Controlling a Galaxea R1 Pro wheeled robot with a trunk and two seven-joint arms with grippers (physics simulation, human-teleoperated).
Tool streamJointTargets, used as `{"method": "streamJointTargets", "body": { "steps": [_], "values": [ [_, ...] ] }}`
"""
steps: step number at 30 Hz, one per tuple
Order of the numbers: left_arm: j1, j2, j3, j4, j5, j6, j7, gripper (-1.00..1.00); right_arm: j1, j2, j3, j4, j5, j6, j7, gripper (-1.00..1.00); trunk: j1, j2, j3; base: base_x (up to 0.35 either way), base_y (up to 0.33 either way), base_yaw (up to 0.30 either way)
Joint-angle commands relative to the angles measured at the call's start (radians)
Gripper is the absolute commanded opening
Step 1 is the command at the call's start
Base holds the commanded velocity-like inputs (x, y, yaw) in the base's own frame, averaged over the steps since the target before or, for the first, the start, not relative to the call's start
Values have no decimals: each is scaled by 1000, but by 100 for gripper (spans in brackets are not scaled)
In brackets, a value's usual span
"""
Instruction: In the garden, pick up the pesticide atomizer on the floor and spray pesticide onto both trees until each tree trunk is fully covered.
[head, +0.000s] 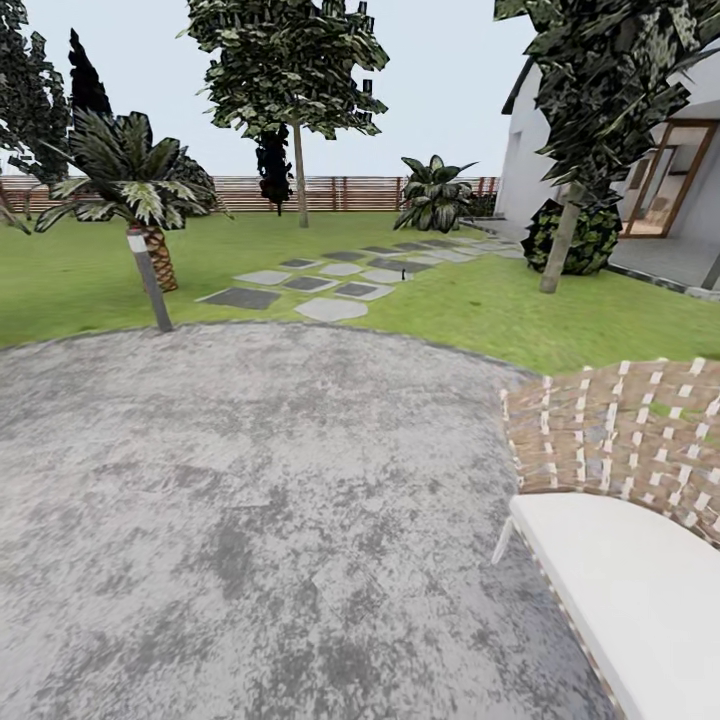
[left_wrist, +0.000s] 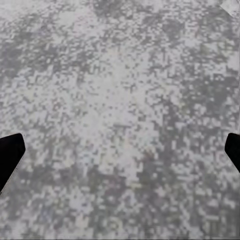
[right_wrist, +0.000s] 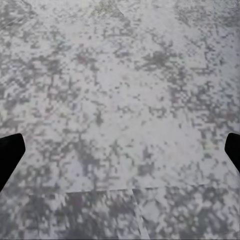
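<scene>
Two tall trees rise from the lawn (head: 90, 280) in the head view. One trunk (head: 299, 175) stands at the back centre before the fence (head: 340, 193), and a leaning trunk (head: 560, 245) stands at the right near the white house (head: 530, 160). A tiny dark object (head: 402, 269) sits on the stepping-stone path, too small to identify. In the left wrist view my left gripper (left_wrist: 120, 155) is open over grey paving, its dark fingertips (left_wrist: 10, 152) far apart. My right gripper (right_wrist: 120, 155) is likewise open over paving with nothing between its fingertips (right_wrist: 10, 152).
A round grey paved patio (head: 250, 500) lies in front of me. A woven chair with a white cushion (head: 620, 500) stands at the right front. A dark bollard with a grey cap (head: 150, 280) and a small palm (head: 135, 185) stand at the left edge of the patio. Stepping stones (head: 330, 285) lead across the grass.
</scene>
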Motion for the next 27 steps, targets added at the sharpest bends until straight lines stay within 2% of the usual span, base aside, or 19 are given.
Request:
{"method": "streamJointTargets", "body": {
  "steps": [1,8,17,27],
  "values": [
    [0,0,0,0,0,0,0,100,0,0,0,0,0,0,0,100,0,0,0,340,0,0],
    [0,0,0,0,0,0,0,100,0,0,0,0,-1,0,0,100,0,0,0,340,0,34],
    [0,0,0,0,0,0,0,100,0,0,-1,0,-1,0,-1,100,0,0,0,340,0,245],
    [0,0,0,0,0,0,0,100,0,-9,-6,-2,-2,0,0,100,0,0,0,340,0,21]
  ]
}}
